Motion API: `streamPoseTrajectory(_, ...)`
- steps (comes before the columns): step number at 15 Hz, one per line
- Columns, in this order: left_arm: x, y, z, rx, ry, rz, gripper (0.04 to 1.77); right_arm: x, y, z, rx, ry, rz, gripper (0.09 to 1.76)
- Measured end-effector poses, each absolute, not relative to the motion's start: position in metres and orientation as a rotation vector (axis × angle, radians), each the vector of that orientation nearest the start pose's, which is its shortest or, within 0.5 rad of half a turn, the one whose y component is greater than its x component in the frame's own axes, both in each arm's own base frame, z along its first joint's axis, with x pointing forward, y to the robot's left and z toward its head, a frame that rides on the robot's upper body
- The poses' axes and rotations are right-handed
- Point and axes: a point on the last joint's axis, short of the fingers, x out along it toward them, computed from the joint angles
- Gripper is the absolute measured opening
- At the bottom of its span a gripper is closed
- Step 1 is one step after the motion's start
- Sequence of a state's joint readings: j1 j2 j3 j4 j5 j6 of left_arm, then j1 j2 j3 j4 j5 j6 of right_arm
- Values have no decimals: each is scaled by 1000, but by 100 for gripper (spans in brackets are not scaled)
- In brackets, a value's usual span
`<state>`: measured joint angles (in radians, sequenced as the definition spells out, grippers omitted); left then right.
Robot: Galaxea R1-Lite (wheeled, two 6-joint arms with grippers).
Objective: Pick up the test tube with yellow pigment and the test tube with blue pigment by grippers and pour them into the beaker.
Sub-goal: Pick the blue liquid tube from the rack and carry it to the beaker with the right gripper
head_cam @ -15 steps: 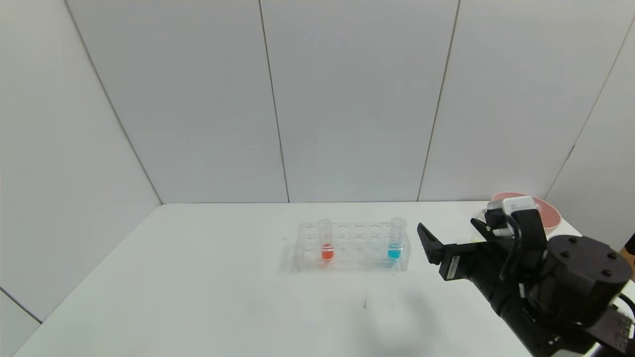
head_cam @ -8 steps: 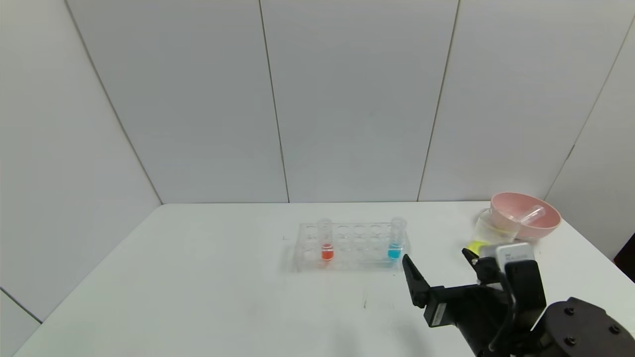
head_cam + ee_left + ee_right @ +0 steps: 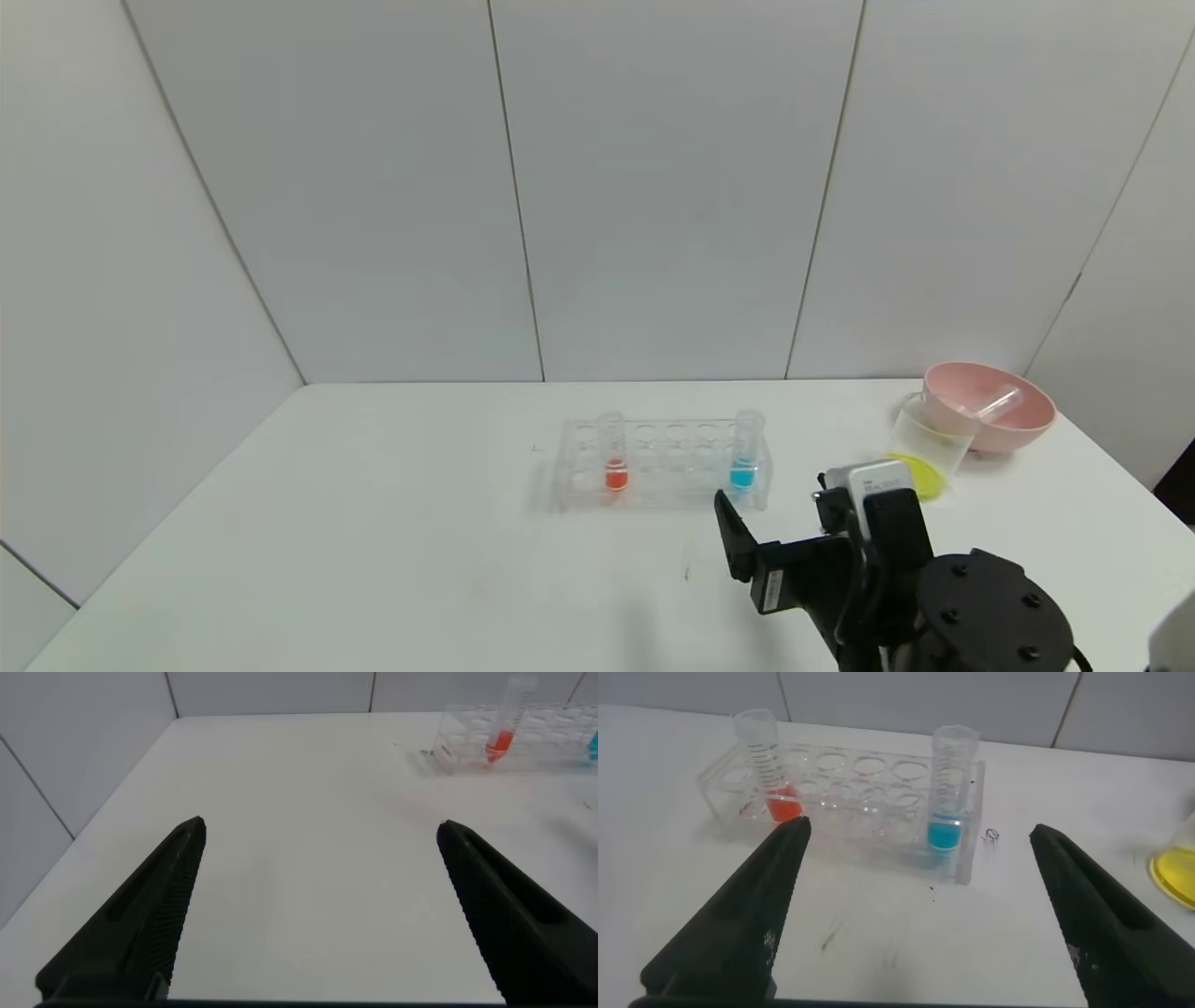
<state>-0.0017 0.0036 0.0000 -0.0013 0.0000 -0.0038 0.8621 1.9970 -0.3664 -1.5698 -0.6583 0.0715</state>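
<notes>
The test tube with blue pigment (image 3: 744, 455) (image 3: 949, 789) stands upright at the right end of the clear rack (image 3: 658, 467). No tube holding yellow liquid is in view. The beaker (image 3: 924, 450) holds yellow liquid at its bottom; its edge (image 3: 1178, 870) shows in the right wrist view. My right gripper (image 3: 772, 495) (image 3: 920, 831) hovers open and empty just in front of the rack, its jaws wide and facing the blue tube. My left gripper (image 3: 320, 826) is open over bare table far to the left, out of the head view.
A tube with orange-red liquid (image 3: 614, 457) (image 3: 505, 723) stands near the rack's left end. A pink bowl (image 3: 1013, 425) behind the beaker holds an empty clear tube (image 3: 997, 402) lying on its side. The table's right edge runs close past the bowl.
My right gripper has moved left and toward the table's front, away from the beaker and bowl, to in front of the rack's blue-tube end. It stayed open.
</notes>
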Motion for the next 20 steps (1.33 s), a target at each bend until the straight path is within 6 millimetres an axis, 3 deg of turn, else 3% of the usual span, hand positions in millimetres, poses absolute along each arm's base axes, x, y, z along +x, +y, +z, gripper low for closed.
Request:
streamPoseTrajectory(10, -23, 0, 76, -4, 2, -2, 176, 283, 215, 74, -12, 10, 142, 170)
streamPoseTrajectory(16, -23, 0, 76, -4, 2, -2, 176, 314, 216, 72, -2, -1, 93, 170)
streamPoseTrajectory(20, -23, 0, 76, -4, 2, -1, 176, 324, 214, 68, -4, 1, 74, 170)
